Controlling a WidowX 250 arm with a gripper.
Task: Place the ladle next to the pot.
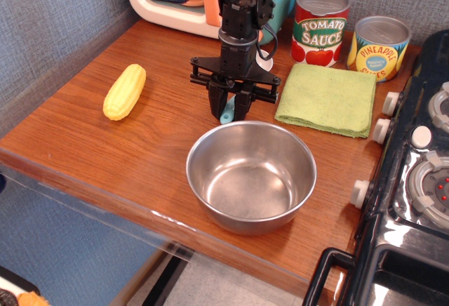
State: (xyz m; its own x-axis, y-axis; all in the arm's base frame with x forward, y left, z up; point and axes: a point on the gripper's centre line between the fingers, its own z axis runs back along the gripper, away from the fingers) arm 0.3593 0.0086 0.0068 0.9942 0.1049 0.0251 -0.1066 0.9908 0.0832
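Observation:
The shiny steel pot [251,176] stands near the table's front edge. The ladle lies just behind it; only the tip of its light blue handle [226,116] and a bit of its white bowl [265,61] show past the arm. My black gripper [229,111] points straight down over the handle, and its two fingers are closed in on the handle from both sides. The ladle still rests on the wood.
A yellow corn cob [124,91] lies at the left. A green cloth [327,98] lies right of the ladle. A tomato sauce can [320,25] and a pineapple can [378,48] stand behind it. A toy microwave [172,1] is at the back, a stove [421,180] at the right.

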